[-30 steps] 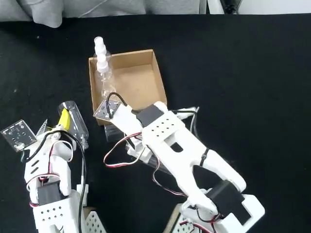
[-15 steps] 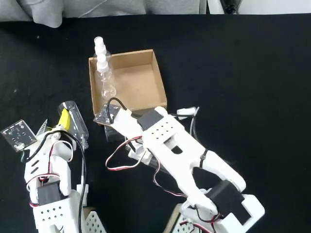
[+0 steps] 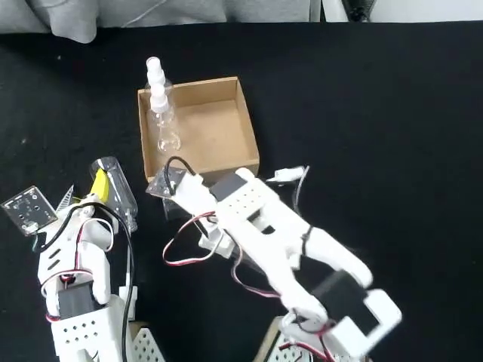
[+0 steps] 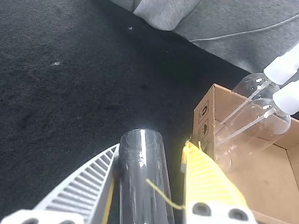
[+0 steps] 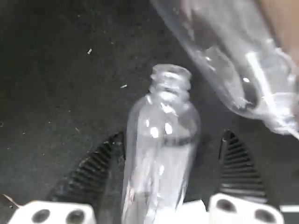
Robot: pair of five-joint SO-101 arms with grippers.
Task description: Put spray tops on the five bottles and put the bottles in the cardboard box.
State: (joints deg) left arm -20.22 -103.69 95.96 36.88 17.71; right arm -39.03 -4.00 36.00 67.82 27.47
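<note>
At left gripper (image 4: 152, 148): ribbed white and yellow fingers stand part open above a lying bottle (image 4: 142, 177), a clear smooth cylinder, near the box (image 4: 204, 123). Right gripper (image 5: 174, 136): ribbed black fingers spread, astride a threaded bottle (image 5: 161, 140) lying capless on matte black cloth (image 3: 377, 113). Box is brown cardboard, square; two capped bottles (image 3: 161, 113) lean inside. Grey fabric (image 3: 151, 11) lies beyond.
</note>
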